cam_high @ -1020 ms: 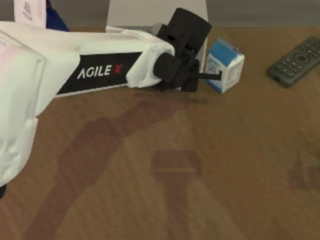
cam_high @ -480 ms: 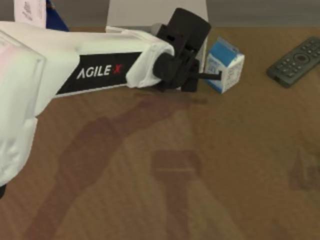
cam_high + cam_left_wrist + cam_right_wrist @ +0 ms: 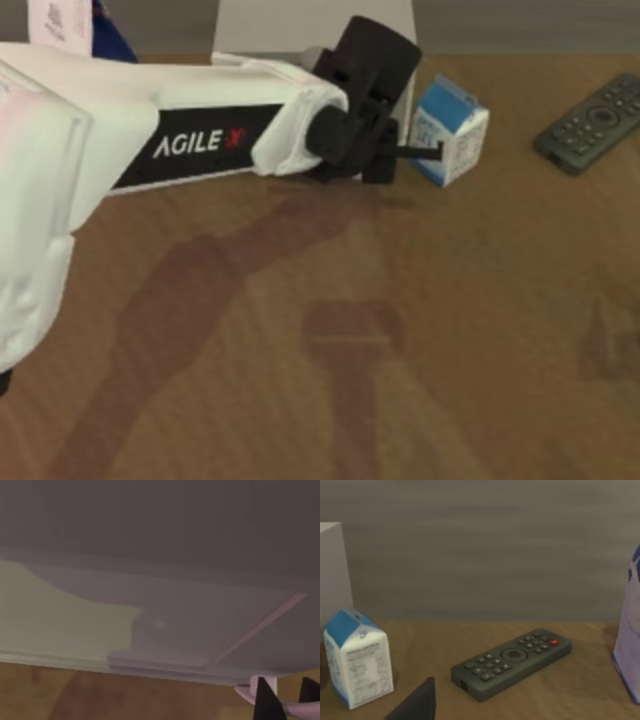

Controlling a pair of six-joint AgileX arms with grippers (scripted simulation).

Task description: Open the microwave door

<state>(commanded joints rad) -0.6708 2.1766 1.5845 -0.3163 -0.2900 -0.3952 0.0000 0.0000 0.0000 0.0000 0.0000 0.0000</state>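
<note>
The left gripper [image 3: 425, 152] at 12 o'clock has its jaws closed on the microwave door [image 3: 165, 625] handle, ready to pull it.

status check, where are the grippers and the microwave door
Left gripper at the microwave door, fingers on its handle strip. Right arm parked, out of top view. Milk carton close beside the gripper.

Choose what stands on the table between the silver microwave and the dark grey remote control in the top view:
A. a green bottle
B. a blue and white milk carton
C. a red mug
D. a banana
B: the blue and white milk carton stands between the silver microwave and the dark grey remote control.
</note>
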